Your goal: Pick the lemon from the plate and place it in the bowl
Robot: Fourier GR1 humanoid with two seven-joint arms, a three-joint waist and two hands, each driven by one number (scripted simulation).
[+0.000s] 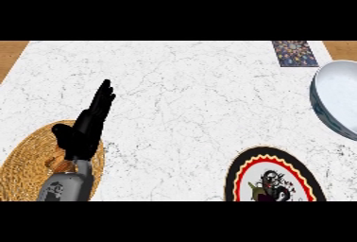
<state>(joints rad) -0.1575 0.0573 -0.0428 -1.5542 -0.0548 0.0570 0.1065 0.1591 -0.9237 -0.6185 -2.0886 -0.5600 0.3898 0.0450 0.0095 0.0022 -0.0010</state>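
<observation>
nearest, the plate [241, 177] shows its painted pattern, something dark purple and no lemon i can make out, the left hand [90, 125] rests with fingers straight and together, and the bowl [335, 101] waits farther right; a lemon should be light, firm, slightly slick, best cupped around its middle.

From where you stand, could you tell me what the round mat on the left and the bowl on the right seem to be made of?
The round mat looks like woven straw or wicker: golden, coiled strands, matte. The bowl looks like glazed ceramic or polished metal: pale, smooth, with soft sheen; I cannot tell which.
</observation>
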